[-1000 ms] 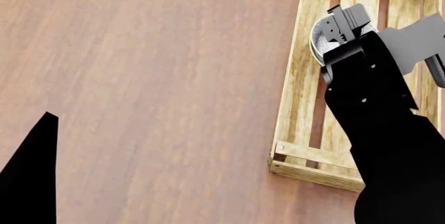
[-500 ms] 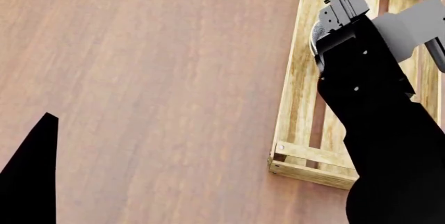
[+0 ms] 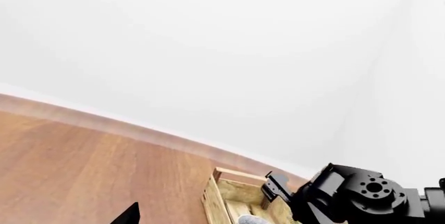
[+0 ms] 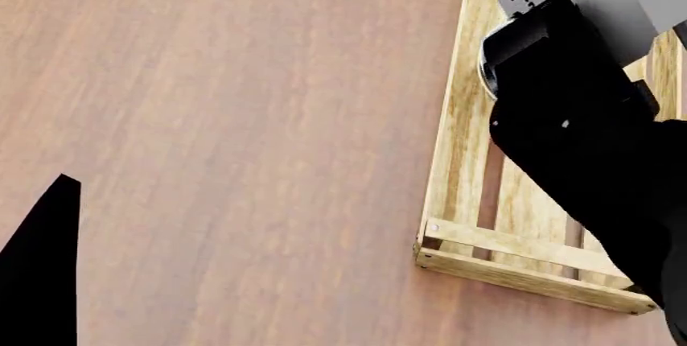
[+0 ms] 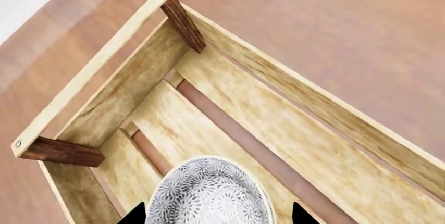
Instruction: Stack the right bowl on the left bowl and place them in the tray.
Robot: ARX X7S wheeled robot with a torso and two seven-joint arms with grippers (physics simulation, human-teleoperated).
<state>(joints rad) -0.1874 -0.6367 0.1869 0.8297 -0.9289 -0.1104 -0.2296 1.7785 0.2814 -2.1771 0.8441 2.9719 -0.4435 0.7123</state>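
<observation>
Fingers (image 5: 135,214) of the right gripper (image 5: 215,216) show only as two dark tips at the edge of the right wrist view, spread well apart on either side of a bowl (image 5: 208,195), so they are open and not touching it. That bowl, grey-white with a fine speckled pattern inside, sits on the slats inside the tray (image 5: 292,130), near the end whose two corners carry dark wooden posts. Whether it is one bowl or two stacked cannot be told from here.

From the head view, the right arm (image 4: 580,121) reaches over the tray and covers most of the bowl; only a thin curved sliver of its rim (image 4: 485,72) shows at the arm's left edge, close to the tray's left side plank. The tray lies on the brown wooden surface (image 4: 236,137), toward the right of that view, its near end bar in sight.

Of the left arm (image 4: 38,273), only a black shape shows at the lower left of the head view, well apart from the tray. One dark tip of the left gripper (image 3: 127,215) is visible in its wrist view, and I cannot tell whether its fingers are open or closed.
</observation>
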